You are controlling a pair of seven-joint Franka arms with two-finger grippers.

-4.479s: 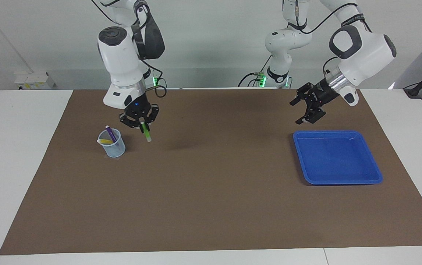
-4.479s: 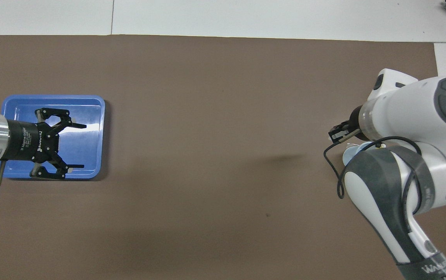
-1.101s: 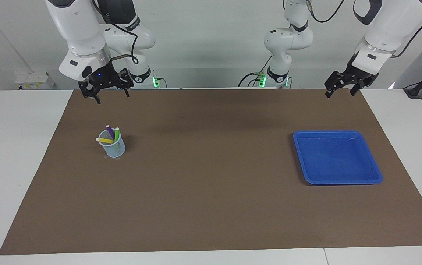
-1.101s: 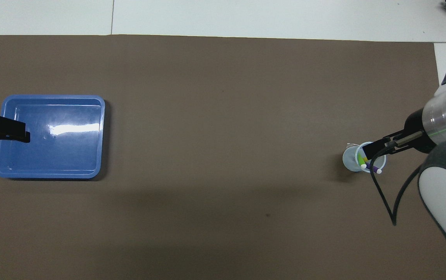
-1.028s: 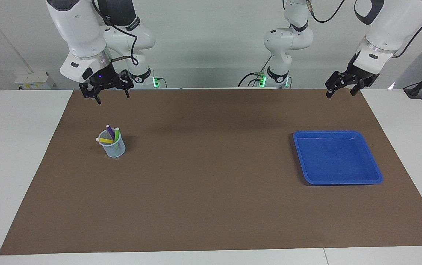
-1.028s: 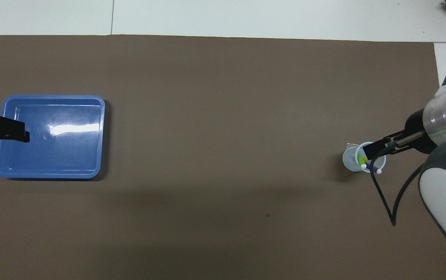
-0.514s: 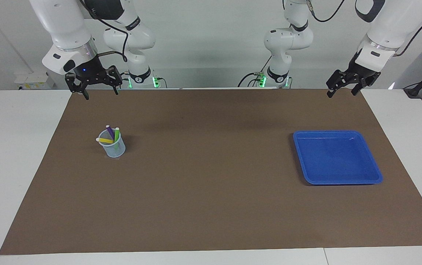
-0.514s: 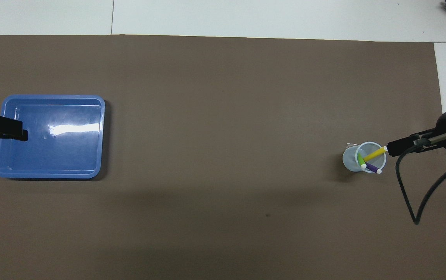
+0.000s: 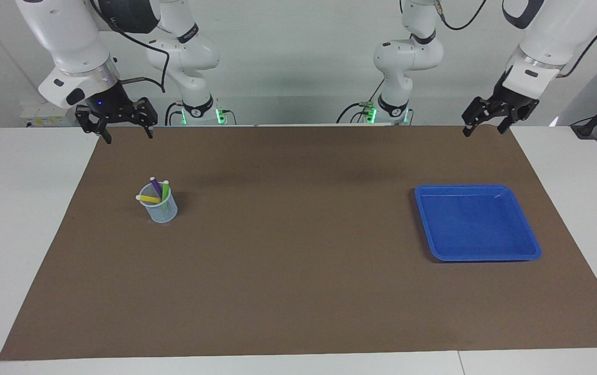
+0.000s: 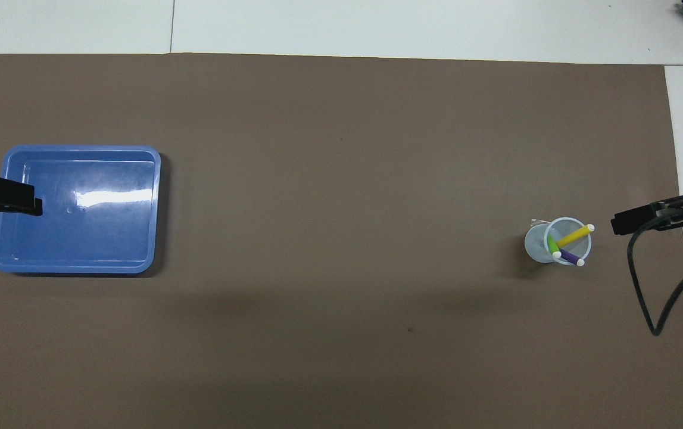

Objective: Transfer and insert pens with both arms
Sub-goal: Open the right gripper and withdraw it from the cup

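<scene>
**Now all three pens stand in the cup**

Seen from the facing view, the yellow pen [image 9: 149, 198], purple pen [image 9: 157, 187] and green pen [image 9: 165, 190] lean together in a clear cup [image 9: 161, 208] on the brown mat [image 9: 298, 271], toward the right arm's end of the surface. The blue tray [image 9: 478, 222] lies on the mat toward the left arm's end, well apart from the cup. The right pincer [image 9: 124, 133] hangs in the air over the mat's corner at the robots' edge, fingers spread and holding nothing. The left pincer [image 9: 483, 127] hangs over the other corner at that edge, likewise spread and bare.

Seen from the overhead view, the cup [image 10: 536, 241] shows its rim, with the yellow pen [image 10: 574, 236], purple pen [image 10: 570, 257] and green pen [image 10: 553, 245] fanned out inside it. One fingertip of the left pincer [image 10: 8, 202] juts in over the rim of the tray [image 10: 156, 208]. One fingertip of the right pincer [image 10: 636, 219] shows over the mat [image 10: 341, 179] beside the cup, apart from it.
</scene>
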